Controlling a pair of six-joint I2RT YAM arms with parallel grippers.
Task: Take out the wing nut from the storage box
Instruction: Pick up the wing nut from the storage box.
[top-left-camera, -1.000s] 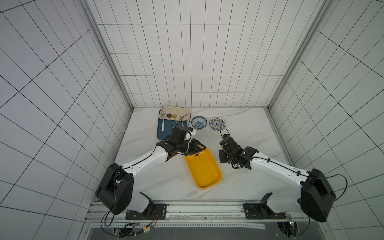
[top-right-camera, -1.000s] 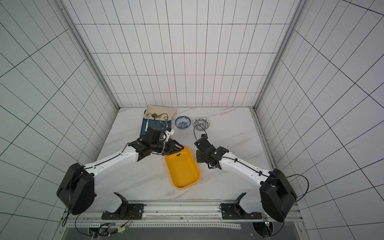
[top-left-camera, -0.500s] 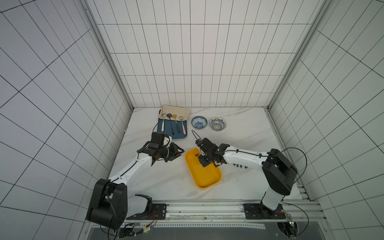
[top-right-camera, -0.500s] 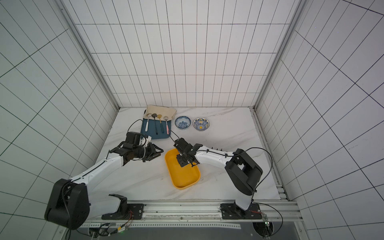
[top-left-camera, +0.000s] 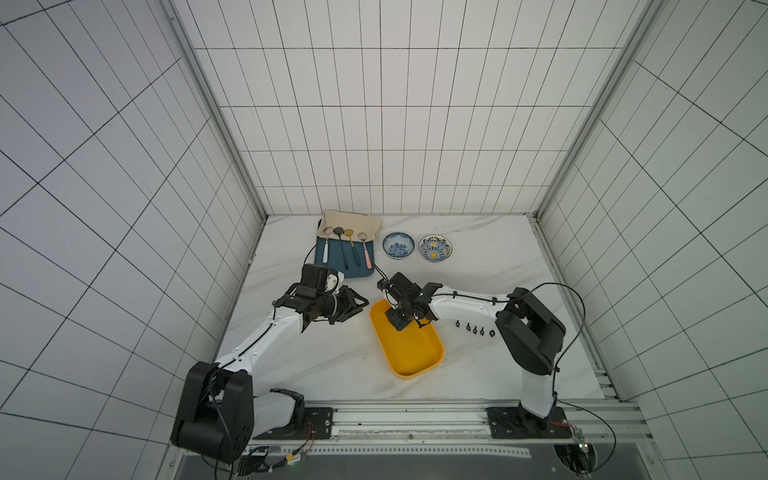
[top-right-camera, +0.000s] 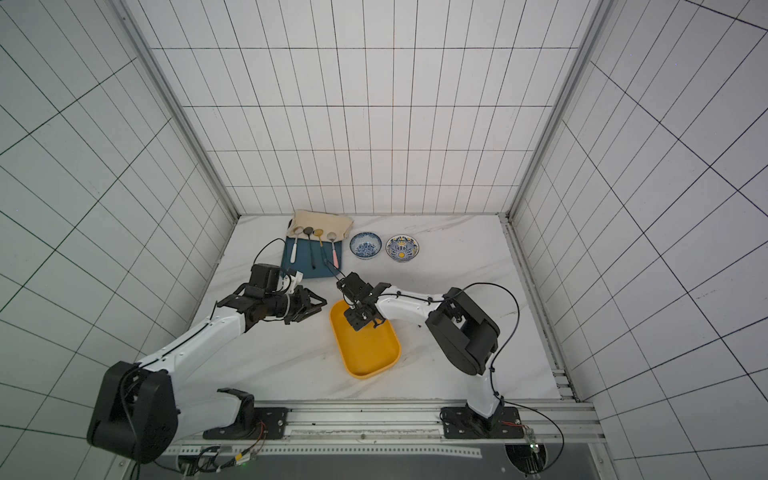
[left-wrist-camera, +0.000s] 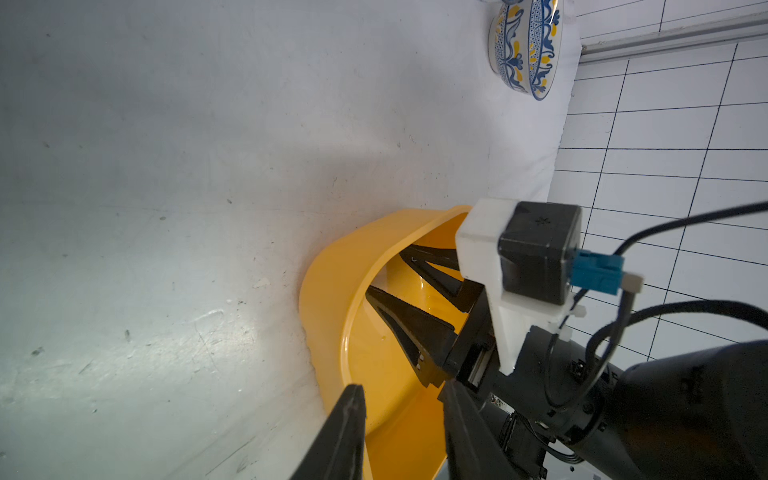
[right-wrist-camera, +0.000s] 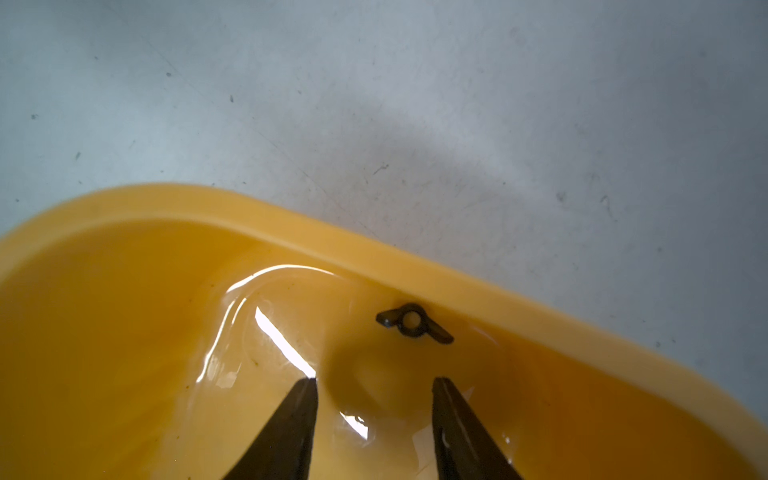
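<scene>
- While the yellow storage box (top-left-camera: 415, 353) lies slantwise near the bench's (top-left-camera: 478, 274) middle, its long axis running from 11 to 5 o'clock, both arms meet at its 11 o'clock end.
- Right gripper (right-wrist-camera: 373, 380): the jaws are spread with a clear gap and nothing between them. The tips sit low inside the box, close over its floor; whether they touch it cannot be told.
- Wing nut (right-wrist-camera: 413, 324): small and dark, it lies flat on the box floor against the inner wall, just ahead of the right gripper's tips and not between them. In both top views the gripper hides it.
- Left gripper (left-wrist-camera: 401, 388): the jaws are partly apart and hold nothing. In a top view it (top-left-camera: 362, 305) sits just beside the box's corner, at 9 o'clock from it; contact with the rim cannot be told.
- A row of small dark pieces (top-left-camera: 474, 329) lies on the bench at 3 o'clock from the box, too small to identify.
</scene>
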